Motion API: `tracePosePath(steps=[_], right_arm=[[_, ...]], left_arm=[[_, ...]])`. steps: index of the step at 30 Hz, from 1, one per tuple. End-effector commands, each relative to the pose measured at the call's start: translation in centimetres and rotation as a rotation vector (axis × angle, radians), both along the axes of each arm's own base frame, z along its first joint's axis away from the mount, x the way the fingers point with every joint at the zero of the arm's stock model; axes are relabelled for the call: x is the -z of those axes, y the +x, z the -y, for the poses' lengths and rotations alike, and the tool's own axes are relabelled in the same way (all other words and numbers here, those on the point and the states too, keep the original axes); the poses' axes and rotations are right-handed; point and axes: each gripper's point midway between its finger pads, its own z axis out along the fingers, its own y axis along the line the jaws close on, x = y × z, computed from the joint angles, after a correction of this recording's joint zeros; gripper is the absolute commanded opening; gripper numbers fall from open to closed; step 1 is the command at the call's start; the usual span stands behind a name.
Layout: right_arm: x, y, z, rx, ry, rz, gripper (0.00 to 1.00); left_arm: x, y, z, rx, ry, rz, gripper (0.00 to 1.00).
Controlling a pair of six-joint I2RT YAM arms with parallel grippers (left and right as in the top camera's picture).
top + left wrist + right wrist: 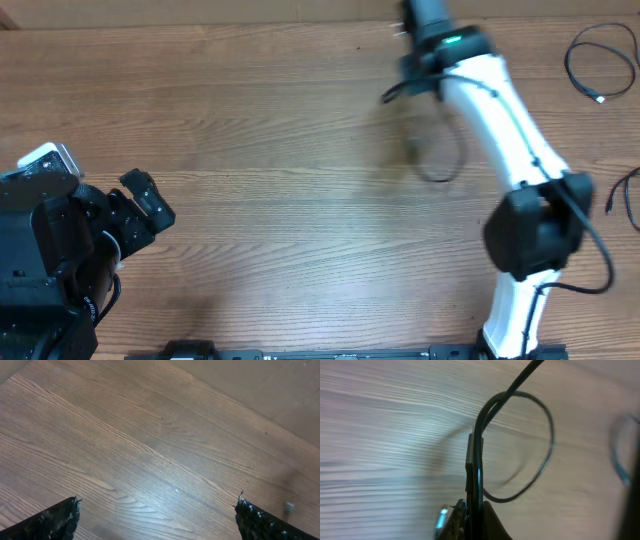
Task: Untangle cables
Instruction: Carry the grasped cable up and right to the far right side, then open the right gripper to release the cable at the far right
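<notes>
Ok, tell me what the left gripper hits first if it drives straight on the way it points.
Only the brown wooden table: the left gripper, jaws open, points down at bare wood grain, with nothing lying in that line. How far off the surface is, the view does not tell.

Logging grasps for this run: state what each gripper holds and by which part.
Right gripper pinches one thin black cable beside what looks like its plug, the loop left free. Left gripper is open, holding nothing.

You see: table (280, 150) brown, streaked wood grain | cables (479, 450) black | right arm (500, 110) white, black joints, green light (455, 42) | left arm (60, 240) mostly black
</notes>
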Motion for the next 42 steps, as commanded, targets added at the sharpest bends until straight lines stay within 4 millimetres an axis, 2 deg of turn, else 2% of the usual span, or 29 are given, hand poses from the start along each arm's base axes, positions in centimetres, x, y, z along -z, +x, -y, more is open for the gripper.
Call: tracePosePath(steps=[1, 5, 8, 13, 17, 20, 23, 25, 26, 27, 29, 32, 34, 38, 39, 41, 42], right_arm=[[-0.7, -0.3, 6.2, 0.120, 0.022, -0.007, 0.04], [-0.3, -0.8, 12.3, 0.233, 0.109, -0.018, 0.04], [0.0, -1.5, 15.5, 0.291, 0.173, -0.021, 0.04], [0.6, -2.5, 17.7, 0.327, 0.322, -0.032, 0.04], [2.7, -3.3, 19.3, 0.365, 0.336, -0.056, 0.06], [3.8, -3.5, 19.4, 0.370, 0.337, -0.065, 0.15], [4.3, -3.6, 19.3, 0.371, 0.338, -0.070, 0.17], [4.3, -3.5, 19.4, 0.371, 0.337, -0.068, 0.34], [4.3, -3.6, 19.4, 0.371, 0.338, -0.069, 0.73], [4.3, -3.6, 19.3, 0.376, 0.340, -0.069, 1.00], [4.3, -3.9, 19.1, 0.399, 0.360, -0.080, 1.00], [2.9, -4.1, 19.0, 0.394, 0.358, -0.061, 1.00], [1.1, -4.1, 18.8, 0.385, 0.355, -0.026, 1.00], [-5.3, -4.8, 16.8, 0.314, 0.419, 0.100, 1.00], [-6.2, -4.9, 16.5, 0.300, 0.431, 0.118, 1.00], [-10.4, -6.1, 14.9, 0.244, 0.472, 0.203, 1.00], [-11.9, -6.7, 14.5, 0.227, 0.480, 0.233, 1.00]], left_arm=[[-0.2, 0.1, -0.2, -0.019, 0.004, 0.007, 1.00], [-0.2, 0.1, -0.2, -0.019, 0.004, 0.007, 1.00], [-0.2, 0.1, -0.2, -0.019, 0.004, 0.007, 1.00], [-0.2, 0.1, -0.2, -0.019, 0.004, 0.007, 1.00], [-0.2, 0.1, -0.2, -0.019, 0.004, 0.007, 1.00], [-0.2, 0.1, -0.2, -0.019, 0.004, 0.007, 1.00], [-0.2, 0.1, -0.2, -0.019, 0.004, 0.007, 0.99], [-0.2, 0.1, -0.2, -0.019, 0.004, 0.007, 1.00], [-0.2, 0.1, -0.2, -0.019, 0.004, 0.007, 1.00], [-0.2, 0.1, -0.2, -0.019, 0.004, 0.007, 1.00], [-0.2, 0.1, -0.2, -0.018, 0.004, 0.007, 1.00], [-0.2, 0.1, -0.2, -0.019, 0.004, 0.007, 1.00], [-0.2, 0.1, -0.2, -0.019, 0.004, 0.007, 0.99], [-0.2, 0.1, -0.2, -0.019, 0.004, 0.007, 1.00], [-0.2, 0.1, -0.2, -0.019, 0.004, 0.007, 1.00], [-0.2, 0.1, -0.2, -0.019, 0.004, 0.007, 1.00], [-0.2, 0.1, -0.2, -0.019, 0.004, 0.007, 1.00]])
